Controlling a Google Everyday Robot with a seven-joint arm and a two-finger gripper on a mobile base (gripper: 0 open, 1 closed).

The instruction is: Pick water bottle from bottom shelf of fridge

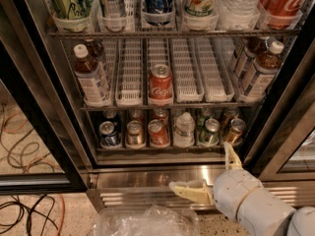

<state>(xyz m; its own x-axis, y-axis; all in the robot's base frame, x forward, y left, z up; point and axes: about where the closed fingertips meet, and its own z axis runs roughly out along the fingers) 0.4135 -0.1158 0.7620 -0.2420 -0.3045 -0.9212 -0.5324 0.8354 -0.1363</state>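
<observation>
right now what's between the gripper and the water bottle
In the camera view, only the sill and steel base of the fridge lie between the open gripper below and the water bottle.

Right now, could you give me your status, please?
Pincer open, outside, below the bottom shelf. Water bottle upright there, ungrasped. Cans flank it closely.

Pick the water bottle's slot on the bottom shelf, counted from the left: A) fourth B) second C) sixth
A: the water bottle stands fourth on the bottom shelf, between a red can and a green can; the hand, open, is below, by the fridge base.
</observation>
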